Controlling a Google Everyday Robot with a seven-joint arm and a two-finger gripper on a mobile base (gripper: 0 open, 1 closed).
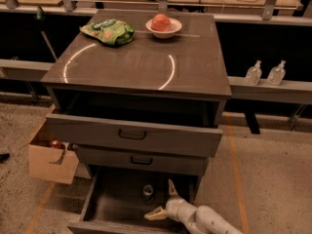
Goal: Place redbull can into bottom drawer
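A: Where is the redbull can (148,191)?
B: It stands upright on the dark floor of the bottom drawer (112,206), which is pulled out below the table's (146,67) front edge.
A: And the end effector (163,201)?
B: It is inside that drawer, just right of the can, fingers spread apart.

— Where's the slim silver-and-blue metal can (148,191)?
— Upright in the open grey-brown bottom drawer (111,204), just left of the pale two-finger tool (159,199).
— On the grey counter (141,67)?
— Green snack bag (108,31) left of the white bowl (164,30).
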